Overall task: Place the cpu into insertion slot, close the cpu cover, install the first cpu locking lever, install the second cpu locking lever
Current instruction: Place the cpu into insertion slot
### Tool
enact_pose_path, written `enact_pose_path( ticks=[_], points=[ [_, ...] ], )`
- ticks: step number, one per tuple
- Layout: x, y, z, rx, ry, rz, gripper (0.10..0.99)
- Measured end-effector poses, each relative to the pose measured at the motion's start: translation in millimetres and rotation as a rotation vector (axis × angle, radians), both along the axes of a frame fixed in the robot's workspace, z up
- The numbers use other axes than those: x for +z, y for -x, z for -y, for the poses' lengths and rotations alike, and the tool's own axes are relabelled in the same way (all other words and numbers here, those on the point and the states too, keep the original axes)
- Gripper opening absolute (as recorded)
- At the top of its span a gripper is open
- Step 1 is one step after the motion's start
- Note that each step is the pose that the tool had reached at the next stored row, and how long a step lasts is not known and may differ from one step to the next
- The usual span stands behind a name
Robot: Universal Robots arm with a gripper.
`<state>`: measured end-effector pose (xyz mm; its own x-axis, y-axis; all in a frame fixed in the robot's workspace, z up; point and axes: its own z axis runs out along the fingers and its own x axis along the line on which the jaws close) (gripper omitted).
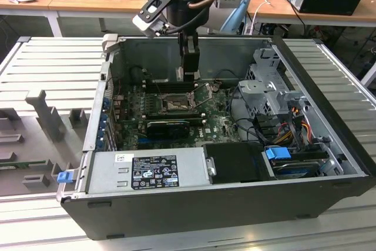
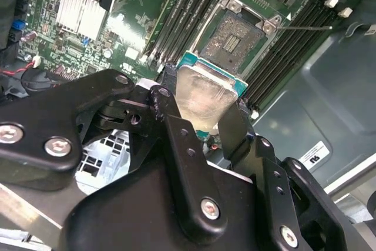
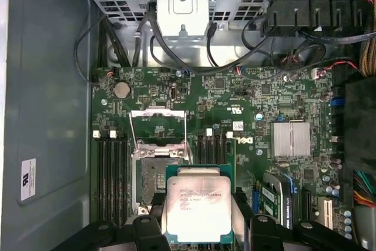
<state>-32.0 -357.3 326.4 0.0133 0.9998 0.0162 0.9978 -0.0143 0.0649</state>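
One gripper [image 3: 200, 228] with two fingers [image 3: 147, 230], and one cpu [image 3: 195, 207] between them. One slot [image 3: 151, 183], one cover [image 3: 157, 123], and two banks of memory slots [image 3: 110, 174], one on either side of the slot. One silver heatsink [image 3: 292, 139], one coin cell [image 3: 121, 90]. In the exterior view: one case [image 1: 235, 207], one power supply [image 1: 150, 168] at 6 o'clock from the slot, one drive cage [image 1: 267, 83] at 3 o'clock, two blue tabs [image 1: 64, 176] at 8 and 4 o'clock
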Motion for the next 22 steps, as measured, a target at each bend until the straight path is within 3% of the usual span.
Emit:
enact_pose_path(
  ticks=[4,10,13,17,22],
  points=[
    [-8.7,0.0,0.0,0.000,0.000,-0.0026,0.525],
    [-20.6,1.3,-0.1,0.001,0.000,-0.0026,0.525],
    [-31.0,2.5,-0.1,0.001,0.000,-0.0027,0.525],
    [-34.8,3.3,-0.1,0.001,0.000,-0.0027,0.525],
    [-48.5,4.5,-0.1,0.001,0.000,-0.0028,0.525]
  ],
)
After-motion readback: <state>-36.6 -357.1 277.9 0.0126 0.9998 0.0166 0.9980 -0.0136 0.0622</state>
